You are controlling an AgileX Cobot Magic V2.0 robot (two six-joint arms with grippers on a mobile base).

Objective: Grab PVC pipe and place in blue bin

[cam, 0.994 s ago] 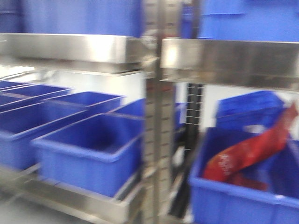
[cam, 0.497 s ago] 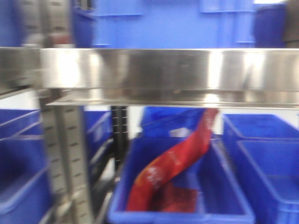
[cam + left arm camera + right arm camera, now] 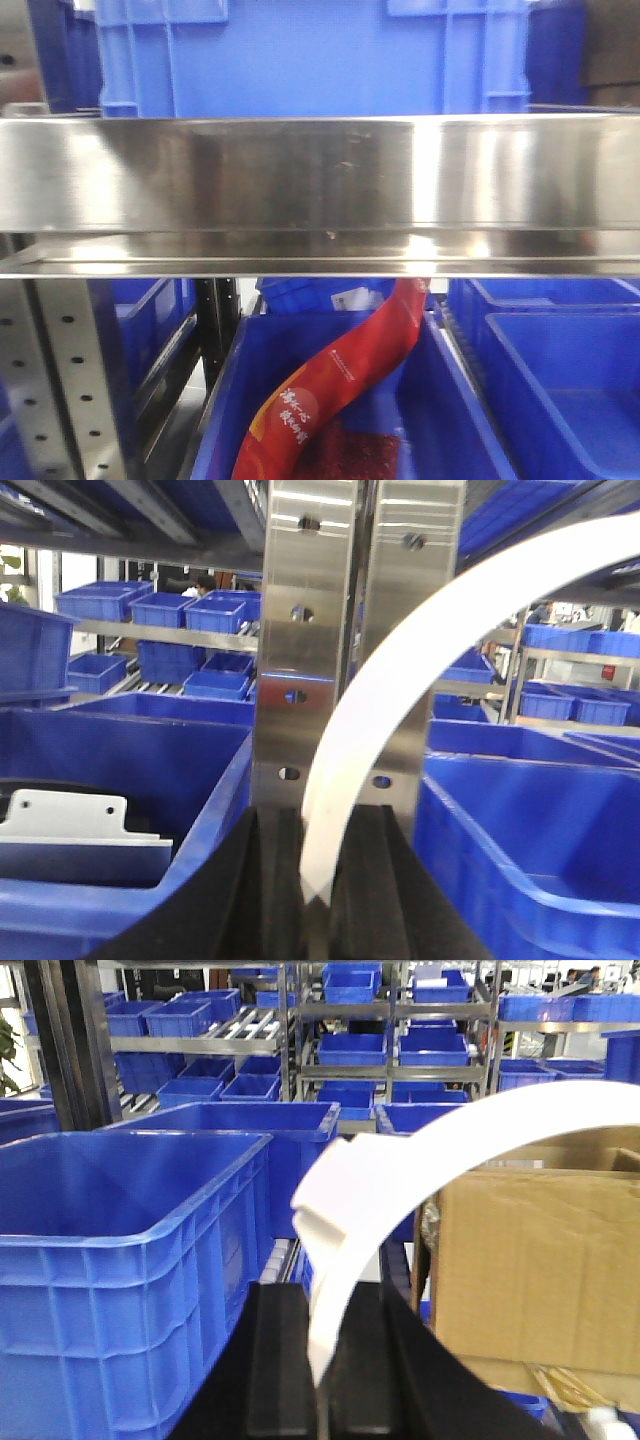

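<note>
White plastic, curved, arcs up from the slit between the left gripper's (image 3: 318, 900) black fingers. That strip (image 3: 400, 680) looks like the PVC pipe, yet the right gripper (image 3: 322, 1380) shows a twin strip (image 3: 380, 1175), so I can't call it, nor whether either pair is clamped. Carrying stage, I'd judge; next comes lining up over an empty blue bin (image 3: 540, 810). On the front shelf, one bin (image 3: 450, 400) holds a red packet (image 3: 330, 390), while its neighbour (image 3: 600, 345) looks bare. The left-hand bin (image 3: 200, 770) holds a white plate (image 3: 70, 815).

Red packet (image 3: 330, 390) under steel shelf (image 3: 300, 180); cardboard box (image 3: 540, 1260)
</note>
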